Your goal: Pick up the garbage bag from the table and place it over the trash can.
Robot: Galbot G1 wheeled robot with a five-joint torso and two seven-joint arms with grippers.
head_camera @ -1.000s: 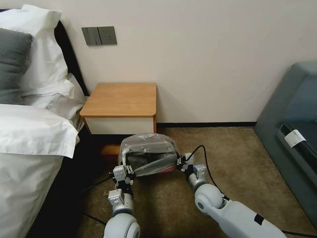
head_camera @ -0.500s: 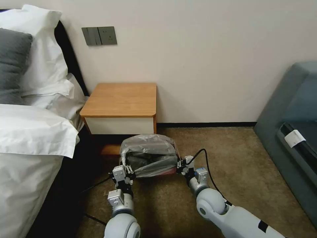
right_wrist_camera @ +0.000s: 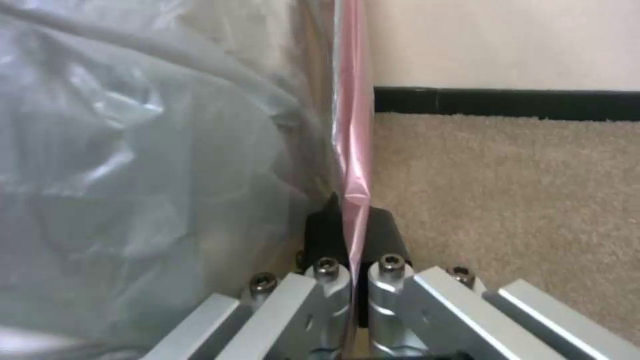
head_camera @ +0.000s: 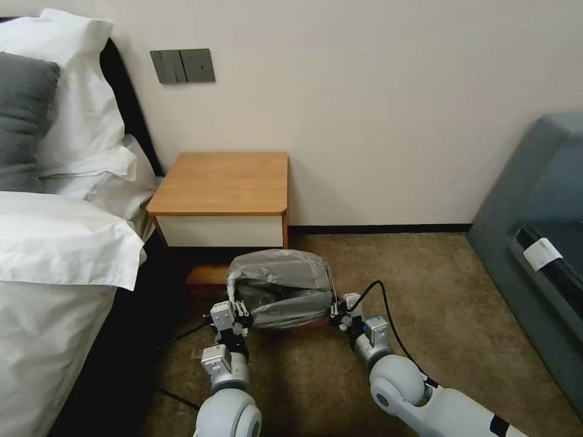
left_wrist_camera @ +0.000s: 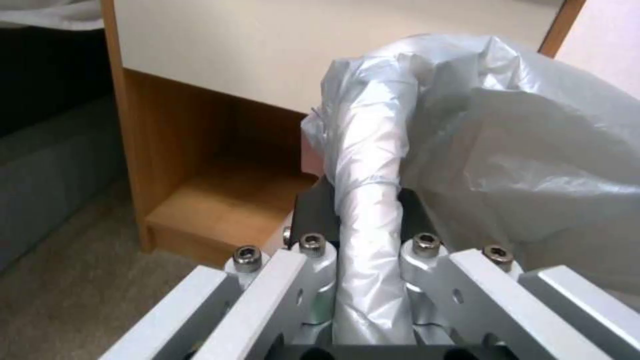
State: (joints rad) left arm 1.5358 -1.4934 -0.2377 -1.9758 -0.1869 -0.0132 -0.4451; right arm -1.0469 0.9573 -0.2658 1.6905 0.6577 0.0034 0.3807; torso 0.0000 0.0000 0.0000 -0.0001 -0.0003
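Note:
The grey, crinkly garbage bag (head_camera: 279,285) is stretched over a low boxy shape on the carpet in front of the table (head_camera: 225,182). The trash can is hidden under the bag. My left gripper (head_camera: 238,305) is shut on the bag's left edge; the left wrist view shows a twisted fold of the bag (left_wrist_camera: 373,200) pinched between the black pads (left_wrist_camera: 313,210). My right gripper (head_camera: 334,309) is shut on the bag's right edge, where the pink rim (right_wrist_camera: 353,150) runs between the pads (right_wrist_camera: 387,230).
A bed with white sheets (head_camera: 54,243) stands at the left, close to my left arm. A grey sofa (head_camera: 540,243) is at the right. A black cable (head_camera: 382,303) loops off my right wrist over the brown carpet (head_camera: 425,291). The wall is just behind the table.
Both grippers and the bag have shifted slightly to the right and toward me. My right arm has drawn back and down in the view.

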